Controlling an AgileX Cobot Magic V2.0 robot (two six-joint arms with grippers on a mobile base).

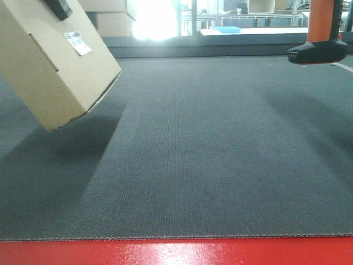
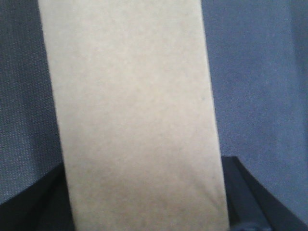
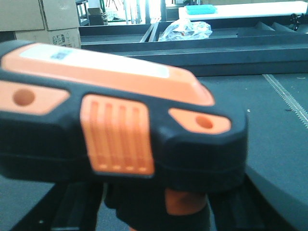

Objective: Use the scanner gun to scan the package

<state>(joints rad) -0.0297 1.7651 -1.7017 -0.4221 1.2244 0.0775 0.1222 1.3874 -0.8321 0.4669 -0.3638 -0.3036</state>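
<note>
Two items aloft | left end effector [image 2: 144, 211] clamps tilted package [image 1: 49, 66] | right end effector [image 3: 159, 209] clamps scanner gun [image 1: 322, 38]

package [image 1: 55, 66]: plain tan cardboard, and the same flat tan fills the left wrist view. sticker [image 1: 77, 42]: white with black barcode lines. scanner gun [image 3: 120, 120]: black head, orange top plate, orange ribbed side panel, two small orange inserts, white label on top with dark print. in the front view its handle is orange and its foot black. mat [image 1: 209, 154]: dark grey, fine woven texture. front edge strip [image 1: 176, 253]: glossy red. background boxes [image 3: 43, 19]: tan cardboard. flat object [image 1: 226, 29] far back: blue-teal.
</note>
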